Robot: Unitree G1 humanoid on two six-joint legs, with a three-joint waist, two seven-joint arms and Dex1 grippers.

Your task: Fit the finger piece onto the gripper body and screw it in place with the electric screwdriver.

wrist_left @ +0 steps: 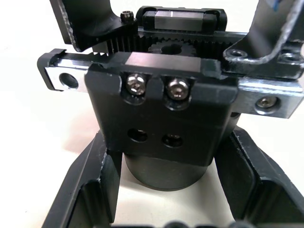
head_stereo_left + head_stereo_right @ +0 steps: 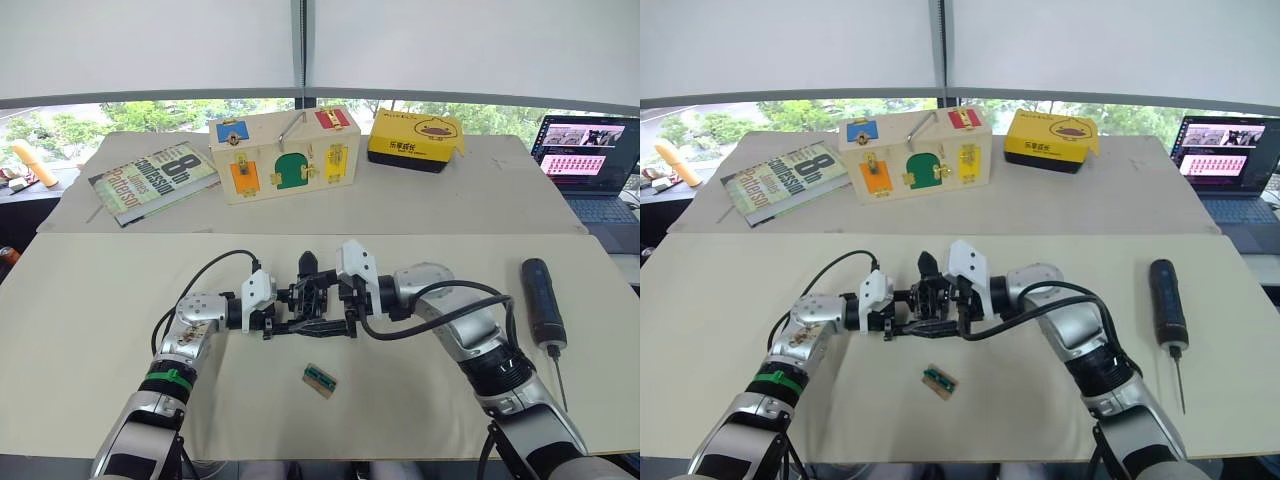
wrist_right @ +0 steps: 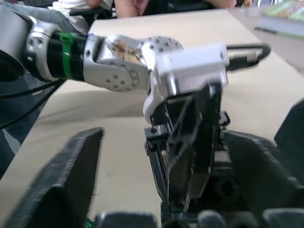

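The gripper body (image 2: 312,298) is held above the near table (image 2: 90,330), at its middle, between the two robot grippers. The left gripper (image 2: 272,322) meets it from the robot's left and the right gripper (image 2: 345,305) from the robot's right.

In the left wrist view, the left gripper's fingers (image 1: 90,190) stand spread on either side of the body's round lower part (image 1: 164,173). This gripper is clamping the body.

In the right wrist view, the right gripper's fingers (image 3: 61,175) are wide apart, with the body (image 3: 190,142) between them and a clear gap on one side. This gripper is open.

Two black claws stick up from the top of the body. Two screws (image 1: 156,87) sit side by side on the face of the body toward the left wrist.

The electric screwdriver (image 2: 541,302) lies flat on the near table, well to the robot's right of the grippers, untouched. Its thin metal bit (image 2: 557,375) points toward the robot.

A small flat green-and-tan part (image 2: 320,380) lies on the table just nearer the robot than the grippers.

On the far table stand a wooden latch box (image 2: 284,152), a book (image 2: 150,180) and a yellow box (image 2: 416,138). A laptop (image 2: 592,160) sits at the far right.
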